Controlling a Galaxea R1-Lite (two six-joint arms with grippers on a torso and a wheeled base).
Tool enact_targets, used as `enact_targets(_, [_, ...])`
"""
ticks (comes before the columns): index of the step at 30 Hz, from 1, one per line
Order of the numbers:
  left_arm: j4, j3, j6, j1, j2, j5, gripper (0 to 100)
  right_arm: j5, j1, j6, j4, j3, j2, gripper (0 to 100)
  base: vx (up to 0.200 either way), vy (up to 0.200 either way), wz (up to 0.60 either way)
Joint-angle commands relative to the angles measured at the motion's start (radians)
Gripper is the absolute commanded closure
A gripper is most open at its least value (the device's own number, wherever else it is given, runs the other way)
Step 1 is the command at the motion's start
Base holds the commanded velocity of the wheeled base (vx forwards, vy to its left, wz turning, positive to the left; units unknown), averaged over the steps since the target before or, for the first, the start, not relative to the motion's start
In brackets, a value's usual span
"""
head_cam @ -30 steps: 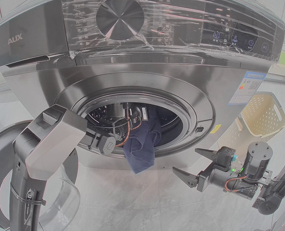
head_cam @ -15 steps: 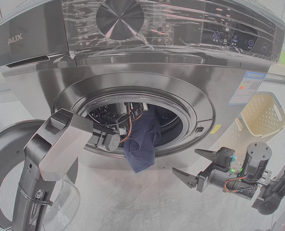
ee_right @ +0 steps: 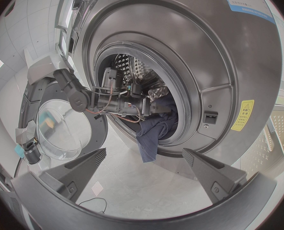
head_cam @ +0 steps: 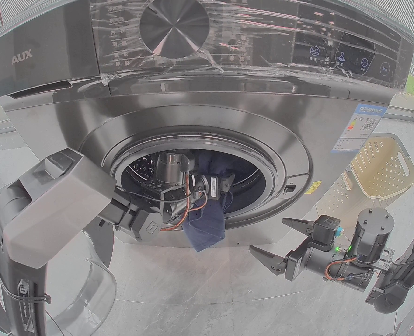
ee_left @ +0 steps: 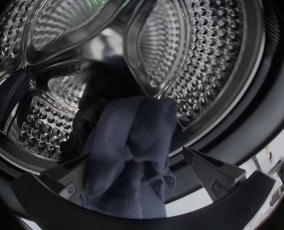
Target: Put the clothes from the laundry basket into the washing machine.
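Our left hand (ee_left: 135, 153) sits at the mouth of the washing machine (head_cam: 272, 117). Its fingers are spread wide, and the dark blue garment (head_cam: 208, 227) lies loose between them rather than pinched. The garment is only half home: its upper part rests inside the drum (ee_left: 212, 48), while the lower part hangs over the front lip of the opening toward the floor. We judge that the spread fingers suit a push or a fresh grasp, since cloth over the lip would foul the door (ee_right: 63, 128), which stands open on the left. Our right hand (head_cam: 267, 234), also spread and holding nothing, hovers low before the machine, near the laundry basket (head_cam: 384, 169) and clear of the left arm.
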Motion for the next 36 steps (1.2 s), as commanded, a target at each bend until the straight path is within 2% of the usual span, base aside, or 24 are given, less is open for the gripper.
enact_targets(1, [0.005,0.117,0.028,-0.019,-0.059,-0.023,0,0.000,0.001,0.000,-0.001,0.000,0.000,0,0.000,0.000,0.00])
enact_targets(8, [-0.054,0.121,0.033,-0.014,0.016,-0.046,0,0.000,0.001,0.000,-0.001,0.000,-0.001,0,0.000,0.000,0.00])
enact_targets(15, [-0.077,0.121,0.046,-0.016,0.068,-0.044,0,0.000,0.001,0.000,-0.001,-0.001,-0.003,0,0.000,0.000,0.00])
enact_targets(16, [-0.077,0.120,0.053,-0.014,0.076,-0.044,100,0.000,0.001,0.000,-0.001,-0.001,-0.003,0,0.000,0.000,0.00])
enact_targets(27, [-0.124,0.009,0.046,0.015,0.102,-0.027,100,-0.001,0.001,0.000,-0.001,-0.003,-0.004,0,0.000,0.000,0.00])
enact_targets(36, [-0.255,-0.316,0.014,0.081,0.223,0.118,100,-0.003,0.004,0.000,-0.001,-0.003,-0.003,0,0.000,0.000,0.00])
